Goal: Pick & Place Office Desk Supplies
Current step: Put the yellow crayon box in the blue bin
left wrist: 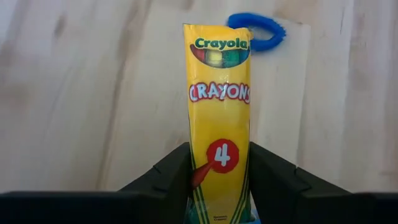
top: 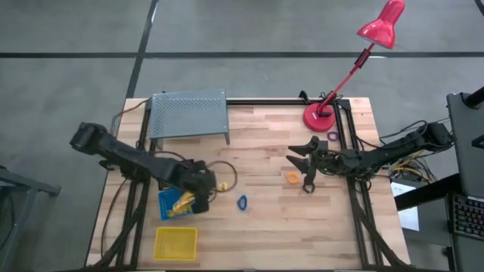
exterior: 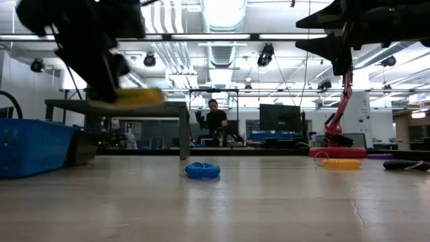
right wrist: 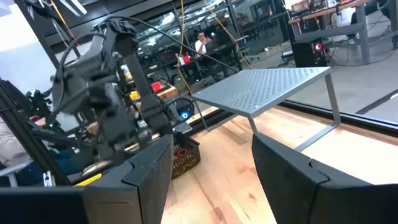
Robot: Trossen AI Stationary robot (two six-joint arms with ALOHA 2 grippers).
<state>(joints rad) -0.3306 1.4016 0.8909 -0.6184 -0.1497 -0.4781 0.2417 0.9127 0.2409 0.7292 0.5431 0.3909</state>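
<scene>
Left tool (left wrist: 219, 186) is holding a yellow Crayola crayon box (left wrist: 219, 112) above the tabletop (top: 265, 219); right tool (right wrist: 211, 168) is hanging wide.

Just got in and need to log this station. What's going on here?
The left tool is shut on a yellow Crayola crayon box, holding it up off the wooden table, next to the blue bin. The right tool hangs open in the air near an orange loop. A blue loop also lies loose on the table, and a yellow bin sits at the front.
</scene>
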